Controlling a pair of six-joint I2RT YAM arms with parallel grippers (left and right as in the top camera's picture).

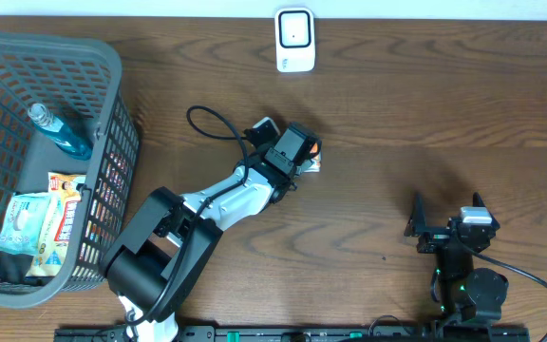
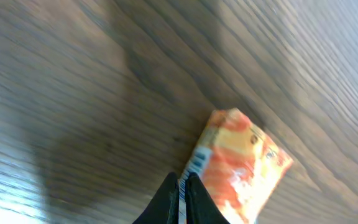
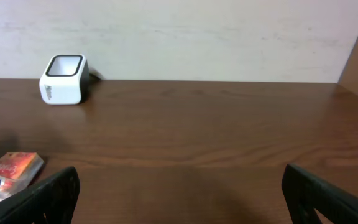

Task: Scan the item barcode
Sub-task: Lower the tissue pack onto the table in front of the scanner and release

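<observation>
The item is a small orange and yellow packet (image 2: 244, 165) with a strip of barcode lines along its edge. My left gripper (image 2: 182, 200) is shut on that barcode edge, over the wood table. From overhead only a bit of the packet (image 1: 314, 163) shows past the left gripper (image 1: 304, 157), mid-table. The white scanner (image 1: 294, 40) stands at the table's far edge, well beyond the packet. My right gripper (image 1: 447, 226) rests at the near right, open and holding nothing. Its wrist view shows the right gripper (image 3: 179, 199), the scanner (image 3: 64, 79) far left and the packet (image 3: 8, 174) low left.
A grey mesh basket (image 1: 112, 66) stands at the left edge, holding a blue bottle (image 1: 60, 131) and several snack packets (image 1: 50, 218). A black cable (image 1: 212, 123) loops from the left arm. A pale wall (image 3: 197, 37) backs the table.
</observation>
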